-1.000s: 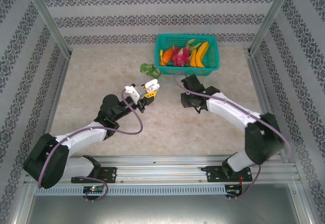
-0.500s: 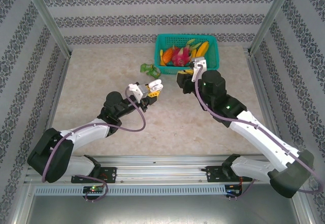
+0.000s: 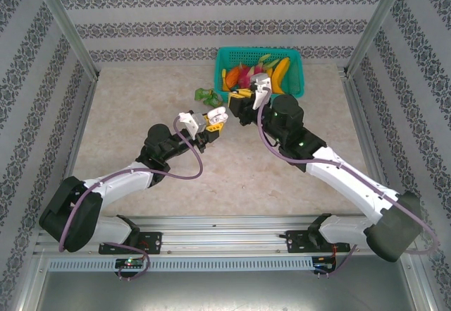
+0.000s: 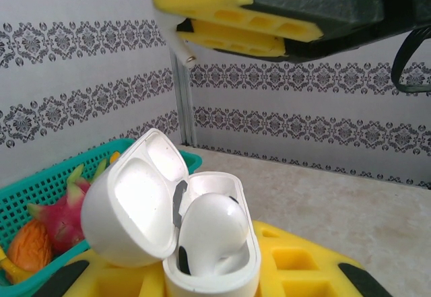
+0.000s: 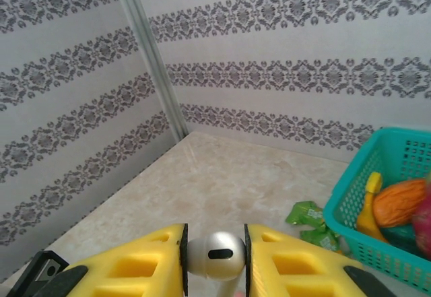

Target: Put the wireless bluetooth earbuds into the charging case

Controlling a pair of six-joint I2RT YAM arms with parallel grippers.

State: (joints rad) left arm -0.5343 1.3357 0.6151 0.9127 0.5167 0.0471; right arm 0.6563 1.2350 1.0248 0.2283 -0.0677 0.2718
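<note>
My left gripper (image 3: 211, 122) is shut on the white charging case (image 4: 210, 270), held above the table with its lid (image 4: 131, 206) flipped open. One white earbud (image 4: 210, 229) sits in the case; the slot behind it looks empty. My right gripper (image 5: 215, 256) is shut on a second white earbud (image 5: 215, 254), pinched between its yellow fingers (image 5: 145, 263). In the top view the right gripper (image 3: 242, 106) is just right of the case (image 3: 218, 114). In the left wrist view its yellow fingers (image 4: 229, 14) hang right above the open case.
A teal basket (image 3: 296, 85) of toy fruit stands at the back of the table, right behind the right gripper. Green wrappers (image 3: 207, 97) lie on the table just left of it. Patterned walls and metal posts close in the table.
The right arm has swung up and to the left, bringing its earbud from the table's middle right to just beside and above the open case. The left gripper moved slightly to the right.
</note>
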